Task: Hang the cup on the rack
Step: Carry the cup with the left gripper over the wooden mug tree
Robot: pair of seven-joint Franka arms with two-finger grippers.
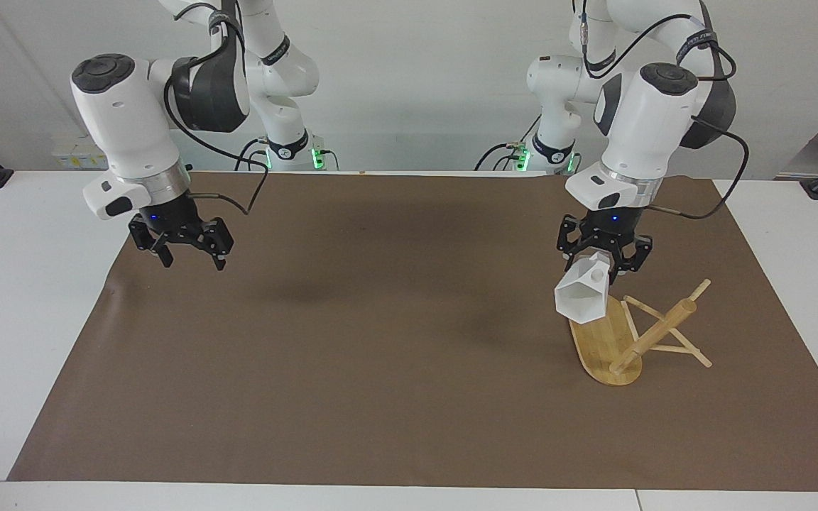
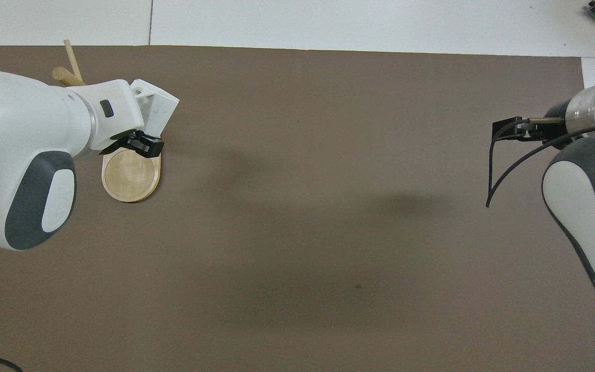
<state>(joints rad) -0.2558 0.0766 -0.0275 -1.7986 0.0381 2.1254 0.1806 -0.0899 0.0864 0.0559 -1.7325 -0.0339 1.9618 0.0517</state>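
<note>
Your left gripper (image 1: 604,266), clenched on the cup (image 1: 581,294), hung over the upright rack (image 1: 618,339), while your right gripper (image 1: 182,245) moved away, fingers spread.

The cup (image 1: 582,294) in the left gripper (image 1: 604,257) is plain white with no pattern, and the rack (image 1: 604,341) just under it is light bamboo, pale yellow-tan with a fine straight grain along its oval base. Both the left gripper and the right gripper (image 1: 189,252) are black, each with a small dark patch above it, on glossy white arms with dark grey joint covers and silver wrist rings. Under both grippers lies a plain matte brown mat (image 1: 380,355), and the desk (image 1: 25,298) around it is white.
</note>
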